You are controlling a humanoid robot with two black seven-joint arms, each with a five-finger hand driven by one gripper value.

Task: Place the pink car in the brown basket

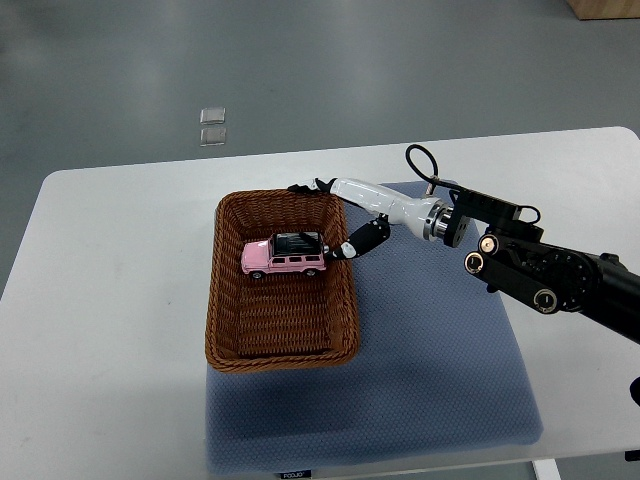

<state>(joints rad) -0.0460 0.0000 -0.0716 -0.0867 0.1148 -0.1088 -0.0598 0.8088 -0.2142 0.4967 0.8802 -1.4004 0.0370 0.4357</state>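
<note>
A pink toy car [284, 256] with a black roof lies inside the brown wicker basket [228, 330], in its upper half. My right hand [330, 215] reaches in from the right over the basket's far right rim. Its fingers [362, 240] are spread around the car's right end: one stretches along the far rim, another points down beside the car's right end. I cannot tell whether that finger touches the car. The hand holds nothing. The left arm is out of view.
The basket sits on the left part of a blue mat [430, 350] on a white table [100, 300]. Two small clear squares [212, 125] lie on the grey floor beyond the table. A wooden box corner [605, 8] shows at top right.
</note>
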